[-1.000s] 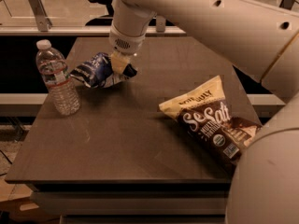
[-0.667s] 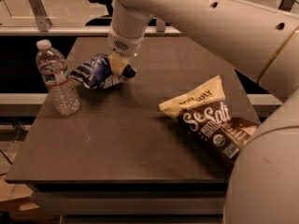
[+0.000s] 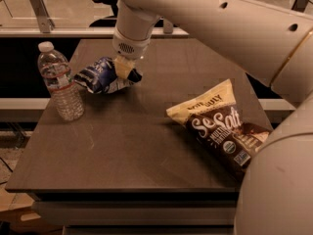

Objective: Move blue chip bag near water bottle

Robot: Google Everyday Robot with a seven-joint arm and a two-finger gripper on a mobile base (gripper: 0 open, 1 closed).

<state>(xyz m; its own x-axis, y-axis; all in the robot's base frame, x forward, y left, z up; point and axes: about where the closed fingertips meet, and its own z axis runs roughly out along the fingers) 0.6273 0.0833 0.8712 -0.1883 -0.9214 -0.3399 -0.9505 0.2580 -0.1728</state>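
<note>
Table: large Sea Salt bag sat at 4 o'clock, well apart from the work. The water bottle stood upright near the 9 o'clock edge, with the blue chip bag just beside it at its 3 o'clock; contact could not be told. Risk, as judged: the bottle was tall and close to the edge, so a push toward 9 o'clock, or crumpled foil springing on release, could topple it. The bag's long axis ran 9-to-3, its free end pointing 9 o'clock at the bottle and its 3 o'clock end at the fingers of the opening gripper.
</note>
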